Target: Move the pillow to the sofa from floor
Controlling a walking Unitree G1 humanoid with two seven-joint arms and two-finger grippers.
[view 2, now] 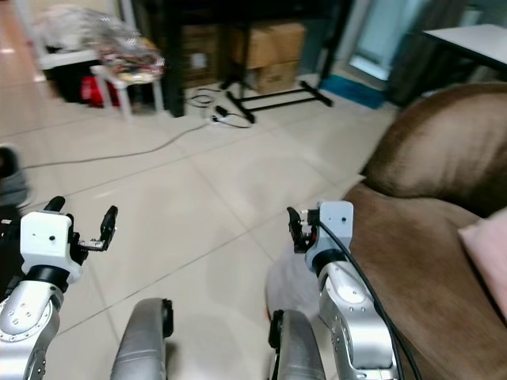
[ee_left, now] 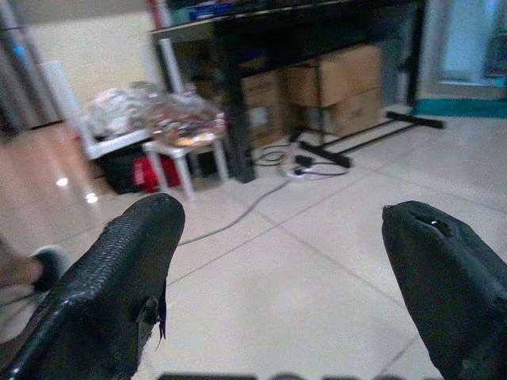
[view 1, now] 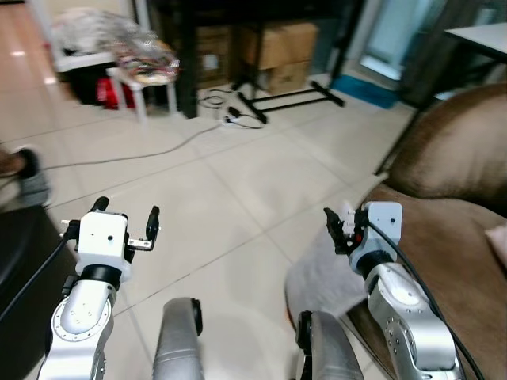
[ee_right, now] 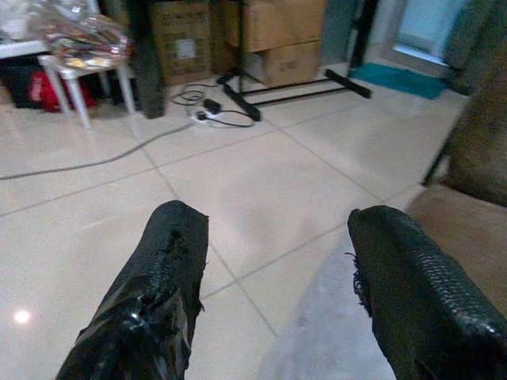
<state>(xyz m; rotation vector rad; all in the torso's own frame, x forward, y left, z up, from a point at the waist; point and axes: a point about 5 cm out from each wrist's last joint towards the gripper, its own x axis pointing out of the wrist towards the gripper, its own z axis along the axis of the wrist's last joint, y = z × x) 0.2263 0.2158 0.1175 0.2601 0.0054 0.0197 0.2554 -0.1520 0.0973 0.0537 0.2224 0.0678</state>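
A pink pillow [view 2: 486, 252] lies on the seat of the brown sofa [view 2: 428, 166] at the far right, cut off by the frame edge. A grey cloth-like patch lies on the tiled floor against the sofa's front; I cannot tell what it is. My right gripper [view 1: 339, 217] is open and holds nothing, hovering above that grey patch beside the sofa's front edge. My left gripper [view 1: 127, 210] is also open, with nothing in it, raised over bare tiles on the left. In the right wrist view the fingers [ee_right: 150, 301] frame the grey patch [ee_right: 333, 332].
A grey cable [view 1: 150, 150] runs across the tiles to a plug strip [view 1: 235, 120]. Behind stand a white stool with clutter [view 1: 142, 67], cardboard boxes [view 1: 281, 43], a black stand's legs [view 1: 289, 100] and a dark desk. A shoe [view 1: 28, 178] and a dark object are at the left.
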